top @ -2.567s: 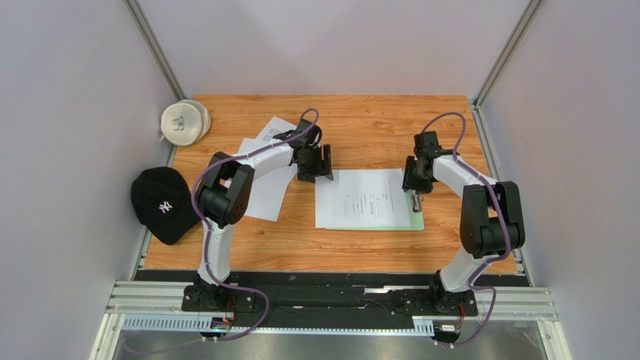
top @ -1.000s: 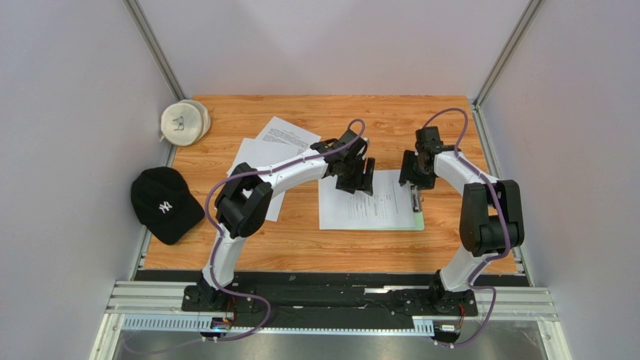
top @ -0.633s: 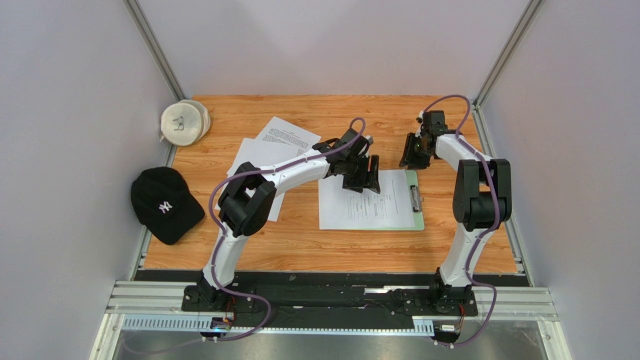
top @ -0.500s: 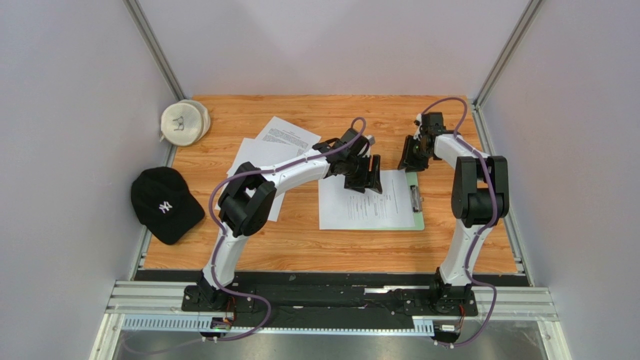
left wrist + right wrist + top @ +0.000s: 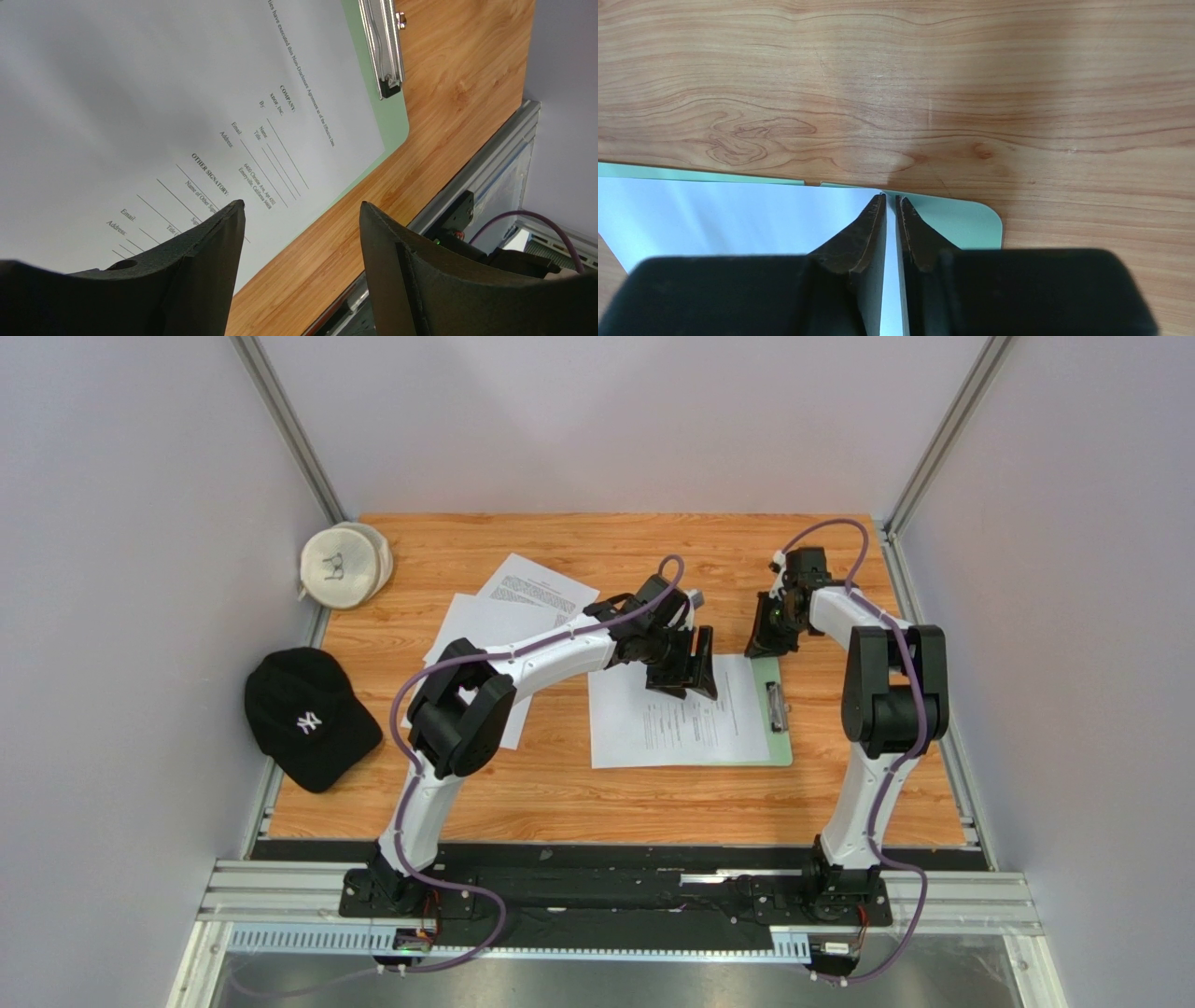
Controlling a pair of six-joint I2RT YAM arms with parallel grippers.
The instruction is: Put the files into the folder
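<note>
One printed white sheet of the files point(image 5: 673, 717) point(image 5: 140, 98) lies on the pale green folder point(image 5: 777, 745) point(image 5: 390, 119), reaching up to its metal clip point(image 5: 773, 703) point(image 5: 382, 42). My left gripper point(image 5: 689, 669) point(image 5: 302, 204) hovers open over the sheet's far middle part, nothing between its fingers. My right gripper point(image 5: 770, 636) point(image 5: 891, 197) sits at the folder's point(image 5: 962, 220) far edge, its tips at the sheet's point(image 5: 724, 213) corner. Its jaws stand almost together with a thin slit and nothing seen held. More files point(image 5: 494, 623) lie at the left under the left arm.
A black cap point(image 5: 306, 717) lies off the table's left edge, and a white rolled cloth item point(image 5: 344, 564) sits at the far left corner. Aluminium frame posts stand at both far corners. A black rail point(image 5: 617, 854) runs along the near edge.
My right gripper left the clip, moved to the folder's far edge and closed its jaws. The left gripper slid right over the sheet, which shifted slightly left.
</note>
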